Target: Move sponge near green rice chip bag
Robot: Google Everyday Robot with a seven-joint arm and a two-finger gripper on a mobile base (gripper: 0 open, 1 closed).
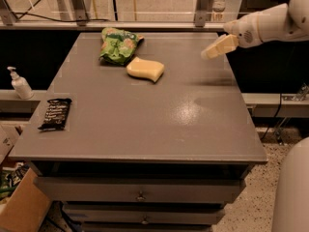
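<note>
The pale yellow sponge (145,69) with wavy sides lies on the grey table (145,120) toward the back, just right of and in front of the green rice chip bag (119,45); the two almost touch. The gripper (208,53) is on the white arm at the upper right, above the table's right rear part, well to the right of the sponge and clear of it. It holds nothing that I can see.
A flat black snack bar wrapper (55,113) lies near the table's left edge. A white pump bottle (20,83) stands on a ledge left of the table. A cardboard box (21,207) is on the floor at lower left. Drawers run below the tabletop.
</note>
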